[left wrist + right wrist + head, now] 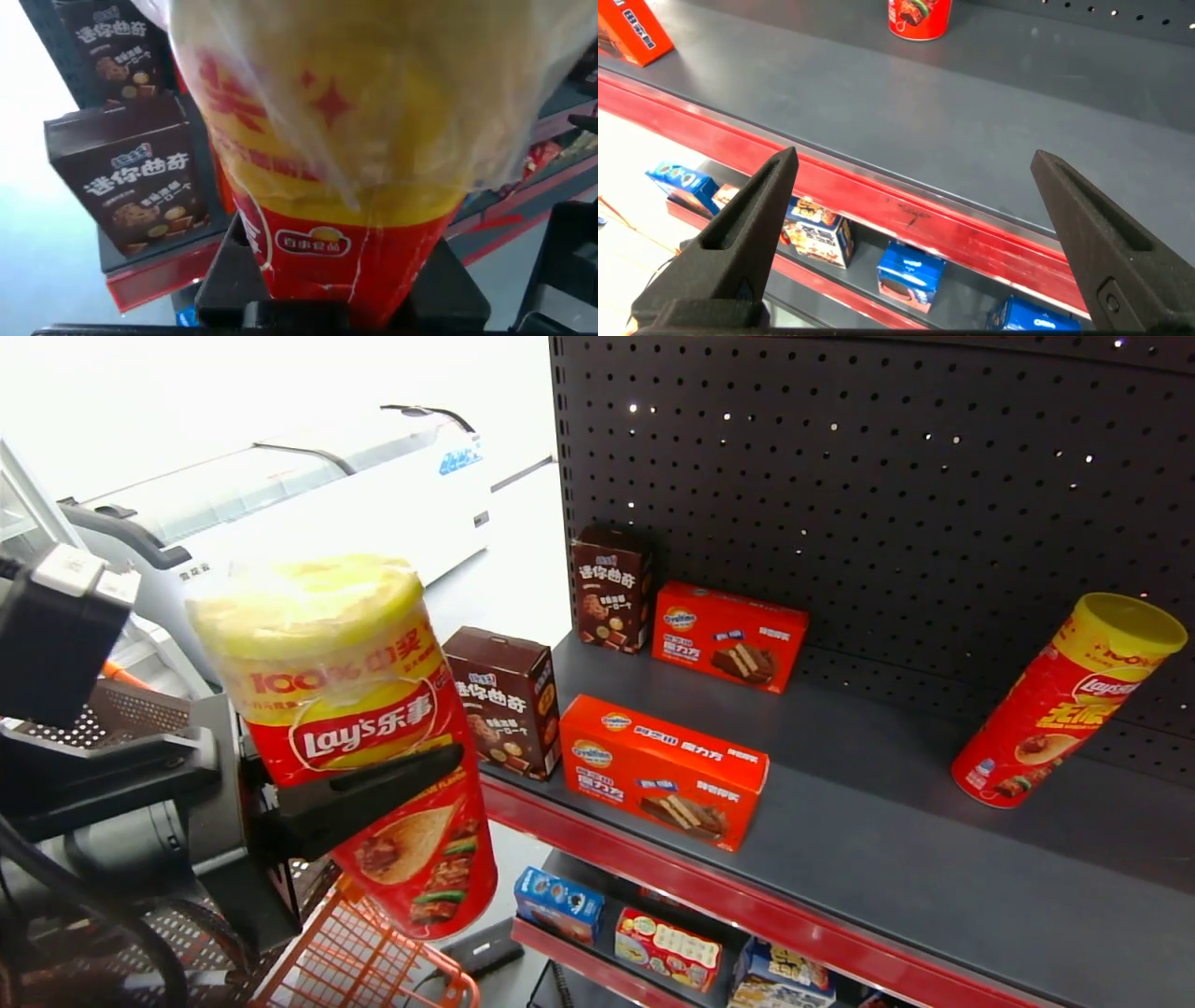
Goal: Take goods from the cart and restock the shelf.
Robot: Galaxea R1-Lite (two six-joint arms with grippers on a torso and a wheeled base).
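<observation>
1 chip can (345, 709) in L jaws, 2nd can (1064, 705) on shelf (887, 821); R jaws wide

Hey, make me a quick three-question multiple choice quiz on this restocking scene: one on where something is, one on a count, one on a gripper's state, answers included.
1. Where is the held chips can in the left gripper?
A. In front of the shelf, over the orange cart
B. Standing on the shelf
C. Inside the freezer

2. How many orange boxes lie on the shelf's top level?
A. One
B. Two
C. Four

3. The right gripper is:
A. Shut on a box
B. Shut on a can
C. Open and empty

Answers:
1 A: the can is held in front of the shelf with cart wire beneath it.
2 B: one box lies near the front edge, the other by the pegboard.
3 C: its jaws stand wide apart with nothing between them.
</observation>
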